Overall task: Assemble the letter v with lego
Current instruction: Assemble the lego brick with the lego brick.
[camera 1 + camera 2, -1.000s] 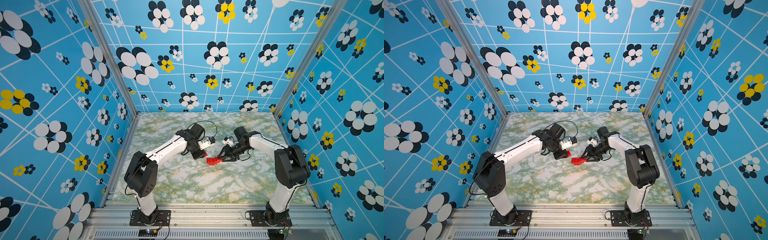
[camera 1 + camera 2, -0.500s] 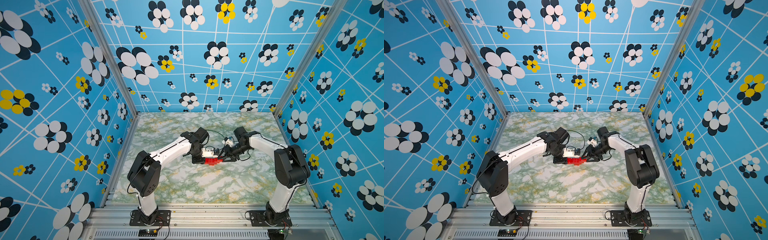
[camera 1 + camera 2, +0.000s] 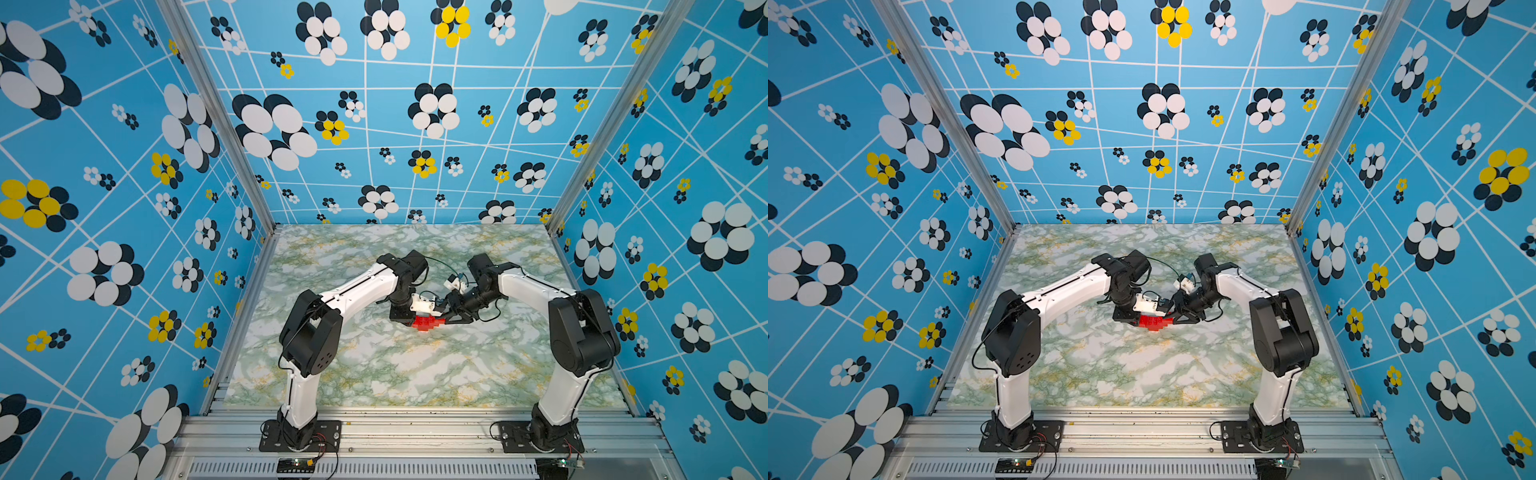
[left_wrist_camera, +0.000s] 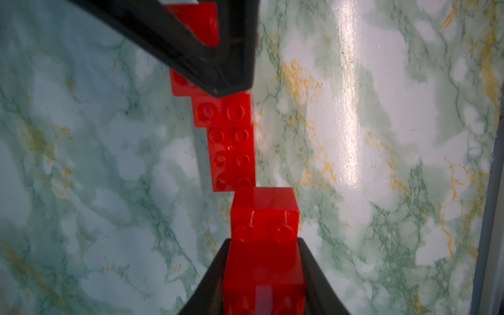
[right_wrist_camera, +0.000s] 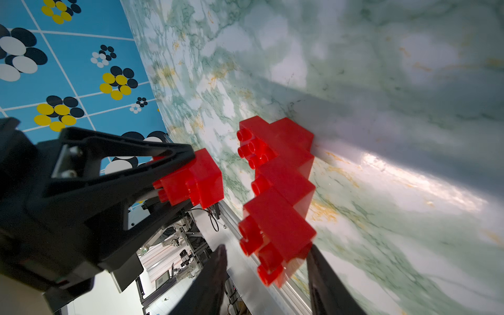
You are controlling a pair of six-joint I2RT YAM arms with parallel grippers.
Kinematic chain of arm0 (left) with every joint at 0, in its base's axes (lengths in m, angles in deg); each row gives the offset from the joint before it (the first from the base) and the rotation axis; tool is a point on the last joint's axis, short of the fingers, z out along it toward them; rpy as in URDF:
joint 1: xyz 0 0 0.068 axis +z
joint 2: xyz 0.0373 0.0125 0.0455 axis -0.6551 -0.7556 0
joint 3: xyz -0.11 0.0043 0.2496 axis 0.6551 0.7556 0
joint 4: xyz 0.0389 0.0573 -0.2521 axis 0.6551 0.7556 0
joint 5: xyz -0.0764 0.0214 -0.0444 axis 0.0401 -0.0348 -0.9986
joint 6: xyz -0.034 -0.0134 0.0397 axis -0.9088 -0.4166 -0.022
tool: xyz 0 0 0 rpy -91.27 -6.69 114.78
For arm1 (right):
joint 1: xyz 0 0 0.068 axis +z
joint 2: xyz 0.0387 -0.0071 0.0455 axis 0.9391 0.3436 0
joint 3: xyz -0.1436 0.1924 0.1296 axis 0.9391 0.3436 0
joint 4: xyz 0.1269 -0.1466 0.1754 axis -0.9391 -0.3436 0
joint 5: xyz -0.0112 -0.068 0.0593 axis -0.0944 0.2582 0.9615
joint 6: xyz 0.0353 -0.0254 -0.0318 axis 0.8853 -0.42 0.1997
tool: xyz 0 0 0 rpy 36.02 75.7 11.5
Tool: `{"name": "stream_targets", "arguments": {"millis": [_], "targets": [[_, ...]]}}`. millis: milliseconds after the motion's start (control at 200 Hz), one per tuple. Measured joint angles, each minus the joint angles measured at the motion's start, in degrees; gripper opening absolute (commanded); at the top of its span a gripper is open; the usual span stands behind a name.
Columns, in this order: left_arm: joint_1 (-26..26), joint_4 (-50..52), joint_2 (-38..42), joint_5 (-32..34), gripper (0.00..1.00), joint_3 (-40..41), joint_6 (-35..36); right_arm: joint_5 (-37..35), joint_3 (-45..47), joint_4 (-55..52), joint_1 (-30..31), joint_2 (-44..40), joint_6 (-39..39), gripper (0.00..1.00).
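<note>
A stepped row of red lego (image 4: 229, 136) lies on the marble table (image 3: 415, 374), seen in both top views (image 3: 431, 325) (image 3: 1155, 323). My right gripper (image 5: 266, 246) is part open around one end of that row (image 5: 281, 177), one finger flat against its underside; in a top view it comes in from the right (image 3: 451, 319). My left gripper (image 4: 263, 241) is shut on a separate small red lego piece (image 4: 264, 215). That piece (image 5: 196, 177) hangs just beside the row's free end. The row is a single staircase; no whole letter v shape shows.
Blue flowered walls (image 3: 124, 249) close in the table on three sides, and a metal rail (image 3: 415, 428) runs along the front. Both arm bases (image 3: 299, 436) stand on that rail. The two grippers meet tip to tip (image 3: 1167, 316) at mid-table.
My left gripper has carried its red piece down and rightwards until it hangs close to the free end of the row. The right gripper and the row have barely moved.
</note>
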Motion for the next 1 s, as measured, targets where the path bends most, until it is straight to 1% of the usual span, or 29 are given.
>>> {"name": "stream_targets", "arguments": {"millis": [445,665,999], "targets": [[-0.6,4.9,-5.2,3.0,0.00,-7.3,1.3,0.0,0.1,0.0,0.0,0.0,0.0,0.49],[-0.9,4.8,-5.6,3.8,0.00,-7.2,1.3,0.0,0.8,0.0,0.0,0.0,0.0,0.49],[-0.9,1.5,-5.6,5.5,0.00,-5.2,1.3,0.0,0.8,0.0,0.0,0.0,0.0,0.49]]}}
